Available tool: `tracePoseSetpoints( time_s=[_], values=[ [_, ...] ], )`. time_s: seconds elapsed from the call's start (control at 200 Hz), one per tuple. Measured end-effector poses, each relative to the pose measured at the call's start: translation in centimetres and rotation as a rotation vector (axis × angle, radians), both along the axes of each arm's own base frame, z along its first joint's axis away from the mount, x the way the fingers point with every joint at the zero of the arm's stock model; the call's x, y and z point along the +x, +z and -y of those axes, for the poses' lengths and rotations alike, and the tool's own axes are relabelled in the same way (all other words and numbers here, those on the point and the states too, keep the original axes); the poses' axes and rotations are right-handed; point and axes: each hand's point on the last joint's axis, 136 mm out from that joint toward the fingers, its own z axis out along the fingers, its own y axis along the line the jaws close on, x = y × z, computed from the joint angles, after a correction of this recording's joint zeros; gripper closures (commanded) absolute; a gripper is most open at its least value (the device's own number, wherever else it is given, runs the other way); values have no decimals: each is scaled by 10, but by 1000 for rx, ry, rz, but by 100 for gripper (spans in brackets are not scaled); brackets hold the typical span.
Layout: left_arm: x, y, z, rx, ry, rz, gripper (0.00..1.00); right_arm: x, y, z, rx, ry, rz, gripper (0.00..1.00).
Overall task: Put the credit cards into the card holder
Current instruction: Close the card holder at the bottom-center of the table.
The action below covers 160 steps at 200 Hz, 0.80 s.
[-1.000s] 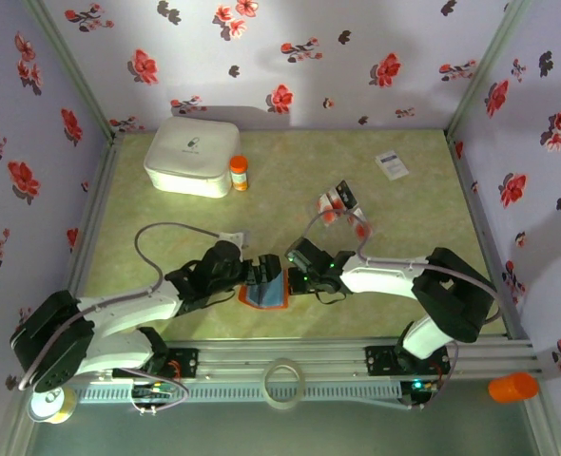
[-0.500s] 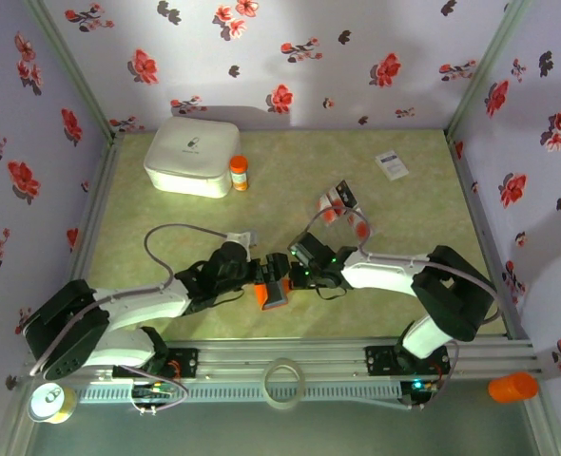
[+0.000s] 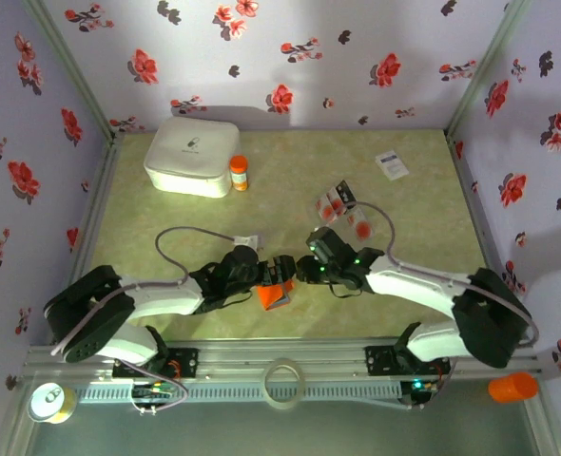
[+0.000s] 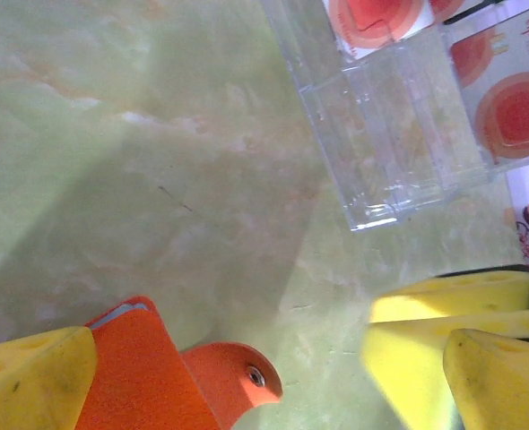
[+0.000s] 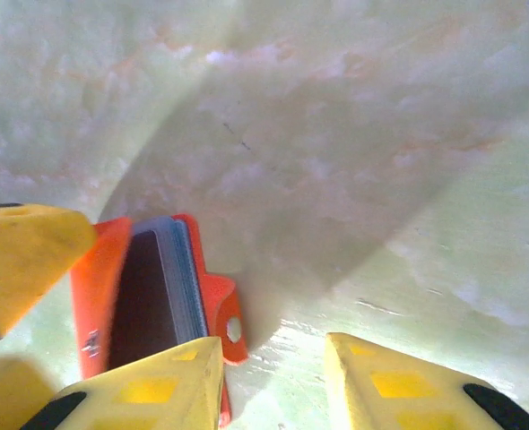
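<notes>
Green marbled table [image 3: 290,180], floral walls [image 3: 261,57] — left claw [image 4: 247,345] and right claw [image 5: 269,358] both gape.

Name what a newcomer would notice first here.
The bright orange card holder at the table's near centre, where the left arm and right arm meet over it. Behind it to the right lie red-blotched credit cards, and a white box sits back left.

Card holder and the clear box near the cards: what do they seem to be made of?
Card holder: probably faux leather or soft plastic; matte orange skin, folding flap with a shiny, metal-looking snap. Clear box: likely hard plastic such as acrylic; fully transparent and glossy, with crisp bright edges and the table visible through it.
</notes>
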Motion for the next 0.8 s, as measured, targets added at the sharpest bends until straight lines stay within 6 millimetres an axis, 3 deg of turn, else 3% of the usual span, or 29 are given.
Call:
tracePoseSetpoints(
  time_s=[0.245, 0.44, 0.62, 0.8],
  values=[
    [2, -8, 6, 12, 4, 1, 0, -8, 23, 19, 64, -36, 46, 68],
    [5, -7, 6, 53, 6, -17, 0, -12, 34, 17, 109, -24, 54, 74],
    [26, 8, -6, 99, 39, -7, 0, -25, 38, 1, 137, 29, 43, 77],
    [54, 26, -27, 119, 90, 11, 0, -48, 49, -43, 144, 159, 42, 80]
  ],
)
